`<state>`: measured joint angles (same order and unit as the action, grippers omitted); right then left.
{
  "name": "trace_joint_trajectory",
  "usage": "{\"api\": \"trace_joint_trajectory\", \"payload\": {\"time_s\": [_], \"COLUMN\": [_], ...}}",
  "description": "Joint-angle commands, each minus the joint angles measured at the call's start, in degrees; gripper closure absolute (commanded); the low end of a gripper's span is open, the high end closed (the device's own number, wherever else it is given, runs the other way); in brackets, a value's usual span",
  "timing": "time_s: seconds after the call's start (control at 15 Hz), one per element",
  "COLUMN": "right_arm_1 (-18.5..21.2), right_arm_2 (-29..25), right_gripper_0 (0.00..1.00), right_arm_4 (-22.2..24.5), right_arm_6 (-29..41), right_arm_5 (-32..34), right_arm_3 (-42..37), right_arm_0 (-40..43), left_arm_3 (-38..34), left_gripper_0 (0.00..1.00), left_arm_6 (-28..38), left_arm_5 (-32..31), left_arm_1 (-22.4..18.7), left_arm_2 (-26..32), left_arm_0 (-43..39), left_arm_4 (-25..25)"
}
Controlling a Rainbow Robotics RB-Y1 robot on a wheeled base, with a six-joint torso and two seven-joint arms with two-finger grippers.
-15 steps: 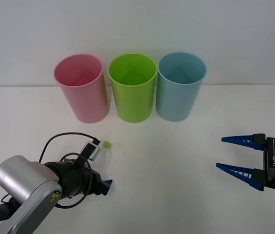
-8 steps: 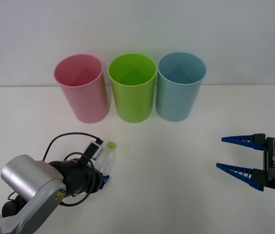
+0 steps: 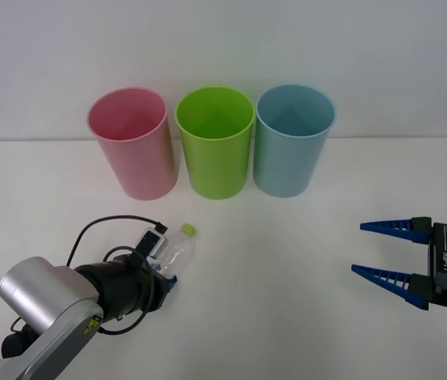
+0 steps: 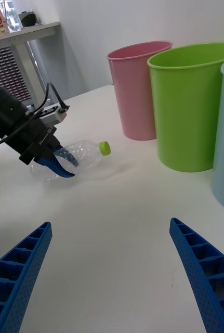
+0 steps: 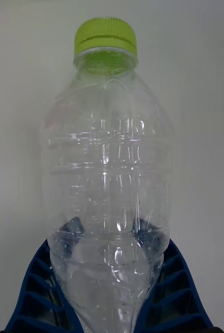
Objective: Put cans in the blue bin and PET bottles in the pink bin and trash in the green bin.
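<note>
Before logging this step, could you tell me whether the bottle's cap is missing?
No, the PET bottle in the left gripper has its yellow-green cap screwed on.

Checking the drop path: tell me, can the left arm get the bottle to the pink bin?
Probably yes: the left gripper holds the bottle, and bare table lies before the pink bin.

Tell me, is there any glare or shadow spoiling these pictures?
Front view: soft, even light, faint shadows under the pink bin. Left wrist view: the bottle in the left hand shows small bright glints, still sharp. Right wrist view: the right hand's fingers look large up close.
</note>
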<state>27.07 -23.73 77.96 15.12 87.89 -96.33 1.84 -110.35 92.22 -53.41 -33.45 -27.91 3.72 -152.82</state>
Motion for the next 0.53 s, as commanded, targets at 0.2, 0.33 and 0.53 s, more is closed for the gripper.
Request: {"api": "trace_joint_trajectory", "payload": {"time_s": [0.2, 0.33, 0.53], "right_arm_1": [0.0, 0.0, 0.0], "right_arm_2": [0.0, 0.0, 0.0], "right_gripper_0": [0.22, 0.23, 0.22], "right_arm_4": [0.0, 0.0, 0.0], "right_arm_6": [0.0, 0.0, 0.0], "right_arm_5": [0.0, 0.0, 0.0], "right_arm_3": [0.0, 0.0, 0.0], "right_arm_0": [0.0, 0.0, 0.0], "left_arm_3": [-4.08, -5.84, -8.83], "left_gripper_0": [1.0, 1.0, 1.0], "left_arm_6": [-0.02, -0.02, -0.55], "left_arm_5": [9.46, 14.56, 20.19], "left_arm_1": [-6.19, -10.23, -15.77], "left_arm_2": [0.31, 0.31, 1.54], "left_arm_0": [-0.29, -0.82, -3.1], "left_arm_4": [10.09, 14.83, 20.63]}}
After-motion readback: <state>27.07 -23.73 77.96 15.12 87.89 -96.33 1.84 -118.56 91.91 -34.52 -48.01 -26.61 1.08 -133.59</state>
